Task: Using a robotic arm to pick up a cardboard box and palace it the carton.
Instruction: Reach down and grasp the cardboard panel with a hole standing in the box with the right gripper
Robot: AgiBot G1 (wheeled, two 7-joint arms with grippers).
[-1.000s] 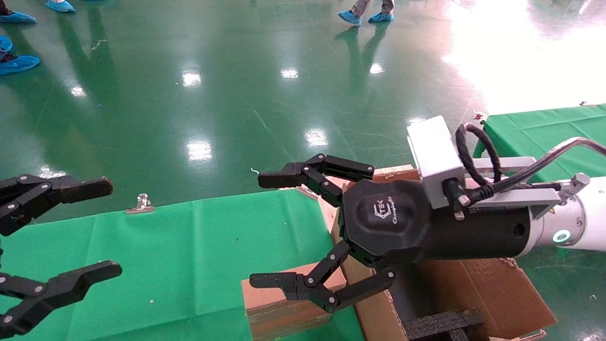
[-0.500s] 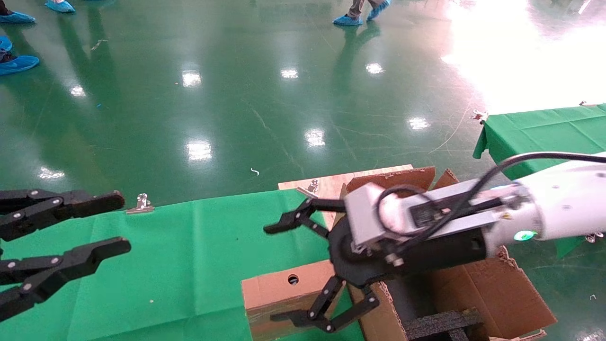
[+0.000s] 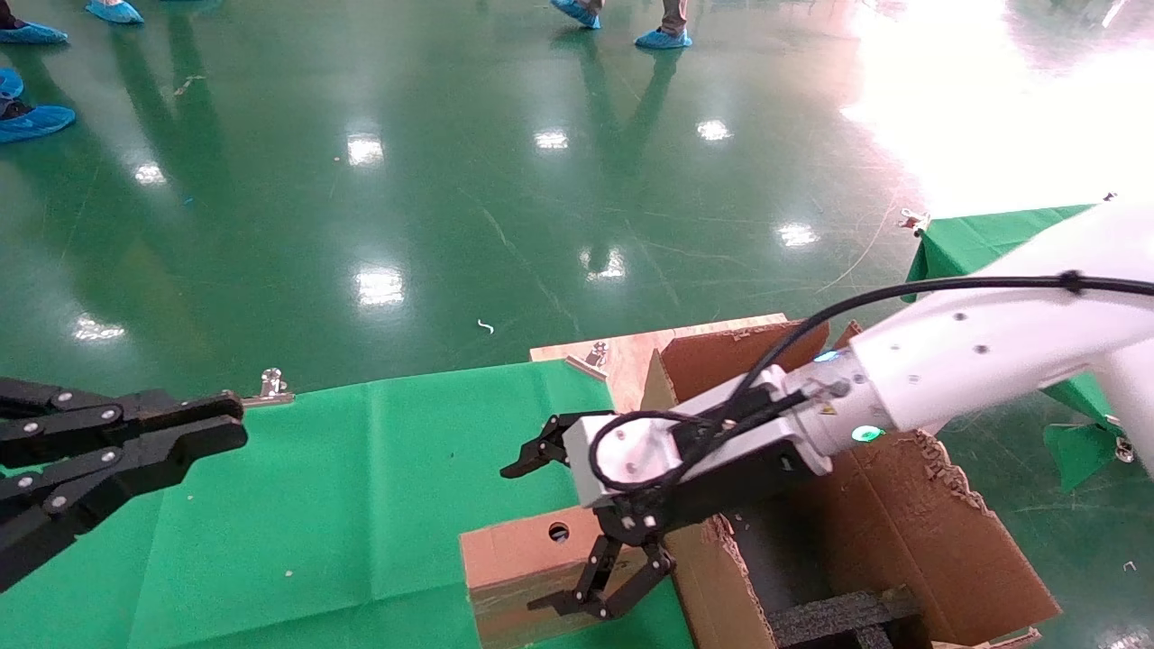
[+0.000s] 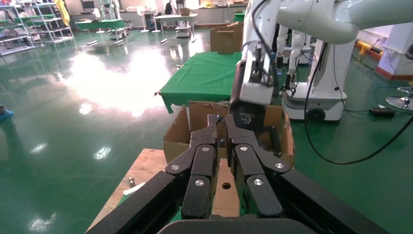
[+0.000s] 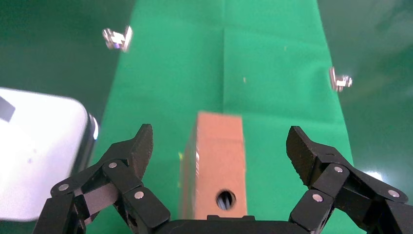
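Early stage, nothing grasped yet; the right gripper (image 3: pixel 554 527) on the robotic arm (image 3: pixel 974 361) hangs over the cardboard box (image 3: pixel 518 545) w/ jaws spread wide and empty, one finger each side of the box in the right wrist view, not touching it; box sits on the green cloth (image 3: pixel 361 487) at the table's right end, just beside the carton (image 3: pixel 911 532), hole in its top face showing; carton open, black foam (image 3: pixel 838 617) inside; left gripper (image 3: pixel 221 424) parked well apart over the cloth, fingers closed together, holding nothing. Left to do, as I judge it: lower, close on box, lift, carry into carton, release.
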